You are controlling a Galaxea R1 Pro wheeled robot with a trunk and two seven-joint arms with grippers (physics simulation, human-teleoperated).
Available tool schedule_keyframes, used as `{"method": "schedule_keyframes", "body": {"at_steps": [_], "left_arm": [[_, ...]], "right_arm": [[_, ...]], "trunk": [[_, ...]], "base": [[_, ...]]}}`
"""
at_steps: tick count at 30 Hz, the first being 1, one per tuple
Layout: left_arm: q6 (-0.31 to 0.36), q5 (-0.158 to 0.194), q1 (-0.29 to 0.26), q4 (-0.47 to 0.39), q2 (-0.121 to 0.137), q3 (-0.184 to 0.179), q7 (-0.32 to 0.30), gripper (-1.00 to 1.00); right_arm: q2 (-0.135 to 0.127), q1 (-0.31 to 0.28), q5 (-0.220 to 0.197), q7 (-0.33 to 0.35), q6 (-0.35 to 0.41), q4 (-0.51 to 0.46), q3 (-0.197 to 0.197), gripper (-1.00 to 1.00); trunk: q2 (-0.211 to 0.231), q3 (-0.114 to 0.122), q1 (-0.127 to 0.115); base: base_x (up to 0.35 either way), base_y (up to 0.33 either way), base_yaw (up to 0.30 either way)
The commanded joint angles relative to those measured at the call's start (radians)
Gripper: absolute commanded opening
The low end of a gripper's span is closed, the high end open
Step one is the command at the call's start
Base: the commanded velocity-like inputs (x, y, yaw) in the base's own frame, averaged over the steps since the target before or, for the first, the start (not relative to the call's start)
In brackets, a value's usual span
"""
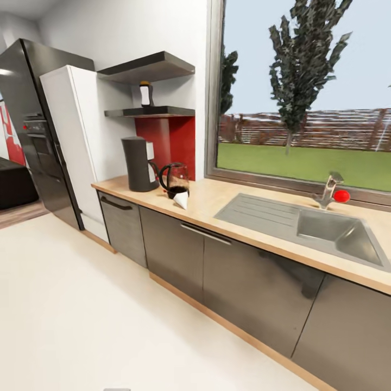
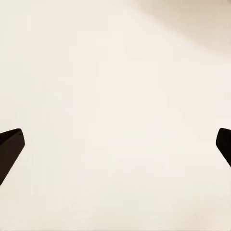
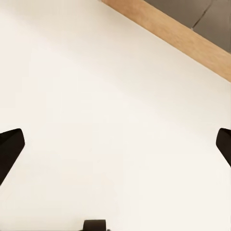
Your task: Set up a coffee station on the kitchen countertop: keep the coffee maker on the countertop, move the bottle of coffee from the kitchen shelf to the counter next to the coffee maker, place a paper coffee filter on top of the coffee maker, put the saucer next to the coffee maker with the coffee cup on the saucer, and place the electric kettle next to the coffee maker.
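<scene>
Cream floor (image 1: 81, 304) spreads across the lower left of the head view, below a run of glossy dark-grey cabinet fronts (image 1: 228, 266) that carries the light wood worktop (image 1: 217, 203) from centre left to the right edge. At the far left stand a black oven column (image 1: 38, 136) and a white tall cupboard (image 1: 76, 141). Just right of these, two dark slab shelves hang on the wall; the lower, thinner kitchen shelf (image 1: 157, 112) bears the bottle of coffee (image 1: 145, 93), upright, above a red wall panel (image 1: 171, 138).

On the worktop below, the coffee maker (image 1: 137, 164) stands upright near the left end. Just to its right sits the electric kettle (image 1: 175, 179), dark liquid in its base, and the paper coffee filter (image 1: 181, 199) lies on the wood in front of the kettle, touching or nearly so. Further right come the steel sink (image 1: 304, 225), the tap (image 1: 329, 190) with a red knob, and the big window (image 1: 304, 92) with trees and lawn.

In the left wrist view the left claw (image 2: 115, 151) is spread wide with nothing between its dark fingertips (image 2: 9, 147), over bare floor. In the right wrist view the right claw (image 3: 115, 151) is likewise wide apart and empty, over floor with the wooden plinth (image 3: 168, 33) near the frame's upper right. Both claws are well apart from the task's things on the worktop and shelf.
</scene>
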Motion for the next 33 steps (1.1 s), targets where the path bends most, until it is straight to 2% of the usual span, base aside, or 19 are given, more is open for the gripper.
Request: {"method": "schedule_keyframes", "body": {"at_steps": [1, 15, 33], "left_arm": [[-0.003, 0.000, -0.001, 0.001, 0.000, 0.000, 0.000, 1.00], [-0.003, 0.000, -0.001, 0.001, 0.000, 0.000, 0.000, 1.00], [-0.021, 0.001, -0.001, 0.002, 0.000, 0.000, 0.000, 1.00]], "right_arm": [[0.000, 0.000, 0.000, 0.000, -0.003, 0.001, 0.000, 1.00], [0.000, 0.000, 0.000, 0.000, -0.003, 0.000, 0.000, 1.00], [0.000, -0.001, 0.000, 0.000, -0.003, -0.001, 0.000, 1.00]], "trunk": [[0.000, -0.001, 0.001], [0.000, -0.001, 0.001], [0.000, -0.001, 0.001]], "base": [[0.319, 0.113, 0.000], [0.320, 0.126, 0.000], [0.298, 0.214, 0.000]]}}
